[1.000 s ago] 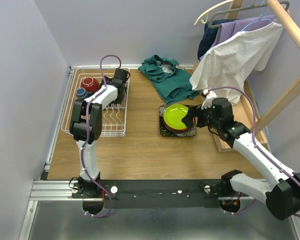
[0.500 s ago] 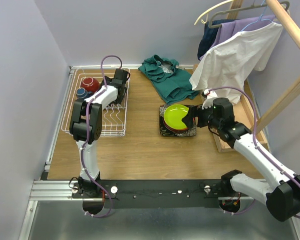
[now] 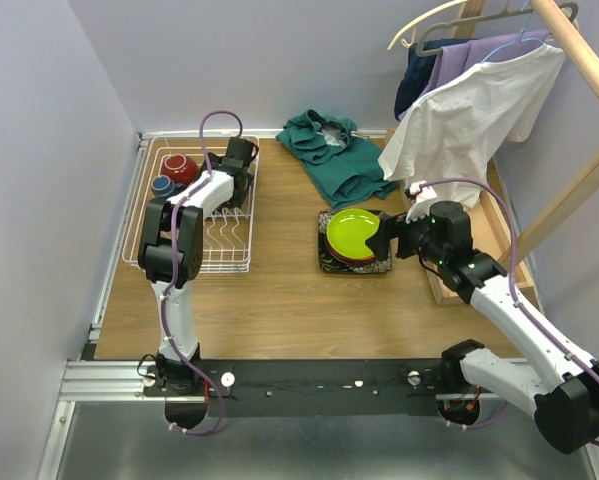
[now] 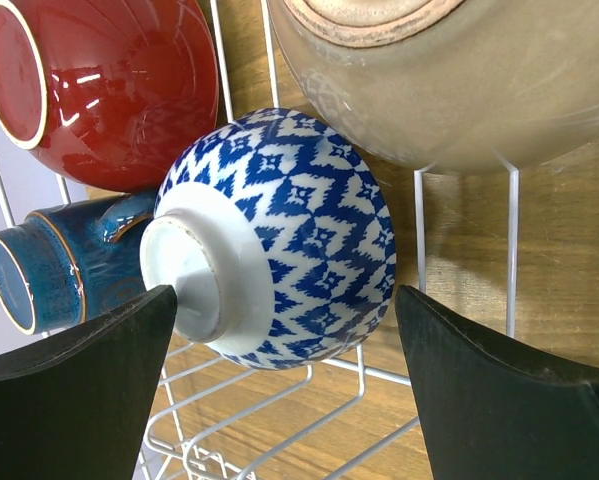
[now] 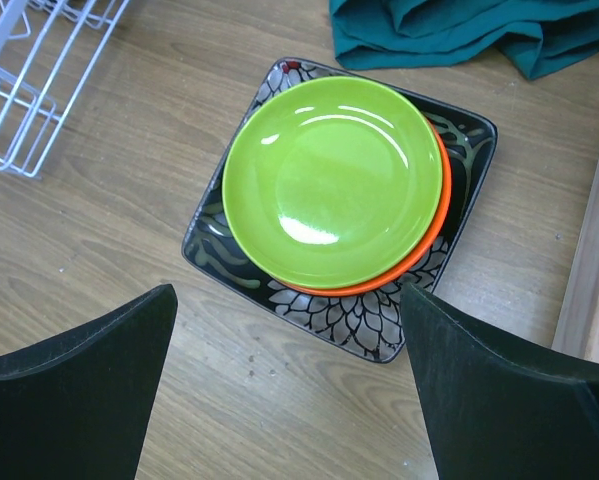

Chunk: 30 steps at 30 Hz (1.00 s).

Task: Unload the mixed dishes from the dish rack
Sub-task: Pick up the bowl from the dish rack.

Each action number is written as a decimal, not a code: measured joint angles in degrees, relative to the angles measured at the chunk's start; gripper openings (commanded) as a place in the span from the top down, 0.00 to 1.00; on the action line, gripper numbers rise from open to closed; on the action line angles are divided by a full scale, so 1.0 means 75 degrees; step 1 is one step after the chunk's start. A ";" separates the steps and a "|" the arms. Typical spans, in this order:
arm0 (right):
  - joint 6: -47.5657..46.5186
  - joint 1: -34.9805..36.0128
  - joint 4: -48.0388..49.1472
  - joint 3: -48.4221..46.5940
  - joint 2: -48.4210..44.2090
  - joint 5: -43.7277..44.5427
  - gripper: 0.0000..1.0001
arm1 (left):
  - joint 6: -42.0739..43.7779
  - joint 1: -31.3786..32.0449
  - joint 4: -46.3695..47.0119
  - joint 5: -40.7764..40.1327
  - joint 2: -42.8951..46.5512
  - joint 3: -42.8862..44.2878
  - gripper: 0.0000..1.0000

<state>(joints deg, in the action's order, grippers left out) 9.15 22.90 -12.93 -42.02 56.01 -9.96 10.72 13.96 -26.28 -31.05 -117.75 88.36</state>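
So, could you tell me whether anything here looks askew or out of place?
Only slightly: the lime-green plate sits off-centre on the orange plate, whose rim shows on one side. A crumpled teal cloth lies beyond them.

Wooden tabletop (image 3: 279,300) enclosed by pale lavender walls (image 3: 39,150) under even, diffuse light. A crumpled teal garment (image 3: 334,150) lies at the far edge. At right, a wooden clothes rack (image 3: 579,60) carries a white T-shirt (image 3: 469,120) on hangers. An aluminium rail (image 3: 109,375) borders the near edge.
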 measured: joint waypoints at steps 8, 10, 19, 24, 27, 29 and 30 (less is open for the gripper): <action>-0.0230 0.0000 0.0012 0.0192 -0.0012 0.0006 0.00 | 0.0058 -0.0003 -0.0006 0.0035 0.0000 0.0000 0.01; -0.0291 0.0000 0.0082 0.0230 -0.0012 0.0006 0.00 | 0.0055 -0.0003 -0.0003 0.0023 -0.0003 0.0000 0.01; -0.0376 0.0000 0.0224 0.0315 -0.0012 0.0003 0.00 | 0.0128 0.0006 0.0128 -0.0364 -0.0055 -0.0184 0.01; -0.0376 0.0000 0.0274 0.0318 -0.0012 0.0003 0.00 | 0.0201 0.0070 0.0440 -0.0729 -0.0061 -0.0417 0.01; -0.0376 0.0000 0.0315 0.0329 -0.0012 0.0003 0.00 | 0.0192 0.0093 0.0568 -0.0831 -0.0061 -0.0478 0.04; -0.0373 0.0000 0.0332 0.0344 -0.0012 0.0003 0.00 | 0.0163 0.0105 0.0603 -0.0889 -0.0061 -0.0495 0.10; -0.0373 0.0000 0.0341 0.0358 -0.0012 0.0000 0.00 | 0.0157 0.0105 0.0609 -0.0906 -0.0061 -0.0498 0.12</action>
<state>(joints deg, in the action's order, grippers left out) 6.35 22.90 -10.37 -39.33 55.92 -9.96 11.90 14.74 -21.71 -37.85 -118.21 84.62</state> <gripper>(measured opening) 0.998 0.967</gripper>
